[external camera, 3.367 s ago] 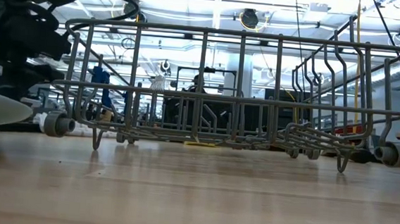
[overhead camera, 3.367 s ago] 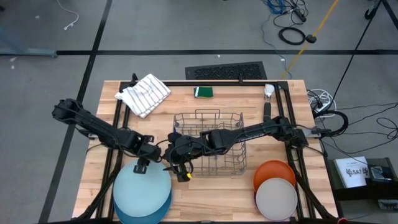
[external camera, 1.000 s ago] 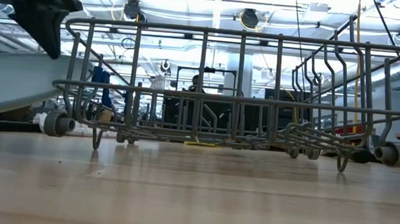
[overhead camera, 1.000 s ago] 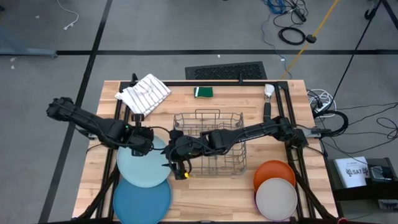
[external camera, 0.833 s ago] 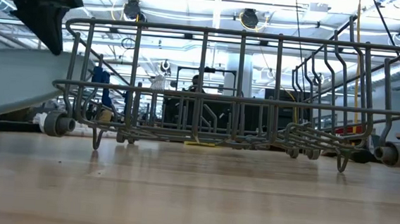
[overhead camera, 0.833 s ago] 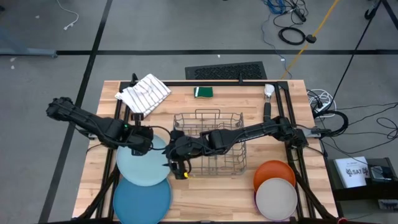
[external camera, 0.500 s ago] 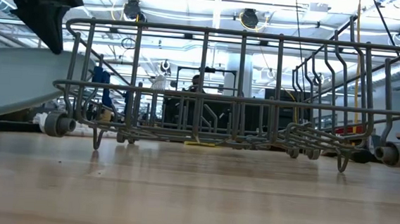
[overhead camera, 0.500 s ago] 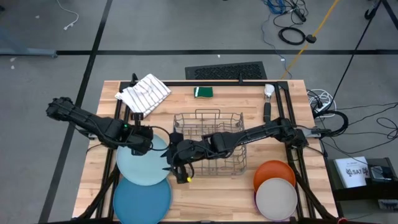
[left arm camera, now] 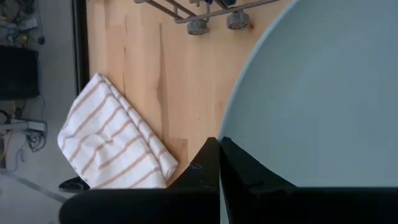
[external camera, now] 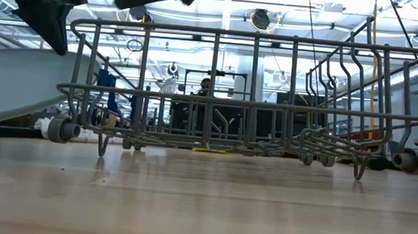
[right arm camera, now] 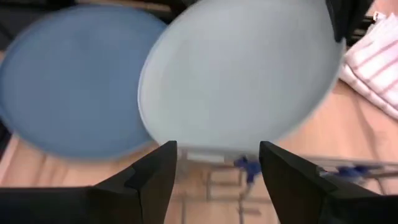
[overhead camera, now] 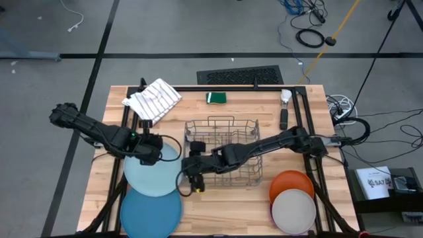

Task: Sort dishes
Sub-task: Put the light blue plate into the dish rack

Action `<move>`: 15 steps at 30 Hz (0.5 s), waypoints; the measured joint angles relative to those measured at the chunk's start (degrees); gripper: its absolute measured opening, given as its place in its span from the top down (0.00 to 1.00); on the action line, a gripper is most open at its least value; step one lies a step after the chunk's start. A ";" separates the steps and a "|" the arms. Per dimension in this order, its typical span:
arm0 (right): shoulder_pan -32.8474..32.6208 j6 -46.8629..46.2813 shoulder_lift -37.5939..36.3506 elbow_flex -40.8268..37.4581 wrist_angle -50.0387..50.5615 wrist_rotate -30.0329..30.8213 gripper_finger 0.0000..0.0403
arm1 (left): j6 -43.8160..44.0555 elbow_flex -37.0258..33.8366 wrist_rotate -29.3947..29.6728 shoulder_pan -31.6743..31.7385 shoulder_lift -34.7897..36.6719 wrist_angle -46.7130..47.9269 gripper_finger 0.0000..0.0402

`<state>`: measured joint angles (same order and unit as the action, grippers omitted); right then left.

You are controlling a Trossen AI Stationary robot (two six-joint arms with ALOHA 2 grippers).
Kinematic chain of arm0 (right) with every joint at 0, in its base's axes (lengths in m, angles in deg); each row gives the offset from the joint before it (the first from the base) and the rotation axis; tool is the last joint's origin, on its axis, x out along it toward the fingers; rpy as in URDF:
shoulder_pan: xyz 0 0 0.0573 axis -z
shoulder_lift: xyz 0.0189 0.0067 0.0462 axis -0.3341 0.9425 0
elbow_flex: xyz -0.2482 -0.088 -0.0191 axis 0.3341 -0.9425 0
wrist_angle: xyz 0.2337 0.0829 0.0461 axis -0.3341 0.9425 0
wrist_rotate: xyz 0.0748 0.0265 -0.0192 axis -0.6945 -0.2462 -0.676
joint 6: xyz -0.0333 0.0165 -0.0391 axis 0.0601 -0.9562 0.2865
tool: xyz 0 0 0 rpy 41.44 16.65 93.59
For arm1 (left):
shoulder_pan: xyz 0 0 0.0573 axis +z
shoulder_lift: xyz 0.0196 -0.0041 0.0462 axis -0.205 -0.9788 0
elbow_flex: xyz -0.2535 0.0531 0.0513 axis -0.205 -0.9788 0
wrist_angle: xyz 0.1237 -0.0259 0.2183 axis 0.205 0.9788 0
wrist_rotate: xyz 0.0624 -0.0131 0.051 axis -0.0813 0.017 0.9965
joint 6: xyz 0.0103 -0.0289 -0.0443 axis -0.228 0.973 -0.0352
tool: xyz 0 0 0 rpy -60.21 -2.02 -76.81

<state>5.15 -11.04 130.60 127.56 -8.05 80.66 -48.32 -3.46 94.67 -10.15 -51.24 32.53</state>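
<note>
A light blue plate (overhead camera: pixel 153 175) hangs tilted above the table's near left, over the far edge of a darker blue plate (overhead camera: pixel 151 213) that lies flat on the table. My left gripper (overhead camera: pixel 151 153) is shut on the light blue plate's far rim. My right gripper (overhead camera: pixel 187 173) stands open just right of that plate, in front of the wire rack's left end. In the right wrist view its fingers (right arm camera: pixel 155 180) face the light blue plate (right arm camera: pixel 242 81), with nothing between them. In the low view the plate (external camera: pixel 12 88) shows at the left, raised off the wood. My left gripper pinches the light blue plate's rim (left arm camera: pixel 231 134) at its far left side between its two shut fingers. The fingers slant down from the table's far left. The plate is lifted clear and tilted.
The wire dish rack (overhead camera: pixel 223 153) stands mid-table, right beside my right gripper. An orange plate (overhead camera: pixel 291 182) and an off-white plate (overhead camera: pixel 294 210) lie stacked at the near right. A white striped cloth (overhead camera: pixel 153 100) and a green sponge (overhead camera: pixel 216 98) lie at the far side.
My right arm has come down a little, its gripper staying open beside the light blue plate. The left gripper has shut on the plate and raised it.
</note>
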 joint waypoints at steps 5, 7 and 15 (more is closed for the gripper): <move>1.66 -1.44 1.56 -0.26 -2.67 0.00 0.45 | 0.30 0.00 0.60 -0.31 0.02 0.11 1.00; 2.08 -1.44 2.24 -0.24 -4.51 -0.08 0.45 | 0.44 0.00 1.10 -0.31 0.17 0.11 1.00; 2.53 2.37 1.79 -0.24 0.85 -1.27 0.45 | -0.04 0.05 0.33 -0.28 1.87 0.56 1.00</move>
<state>7.68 -8.67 132.39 127.32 -7.20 79.39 -48.36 -3.41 94.99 -10.43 -49.37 33.09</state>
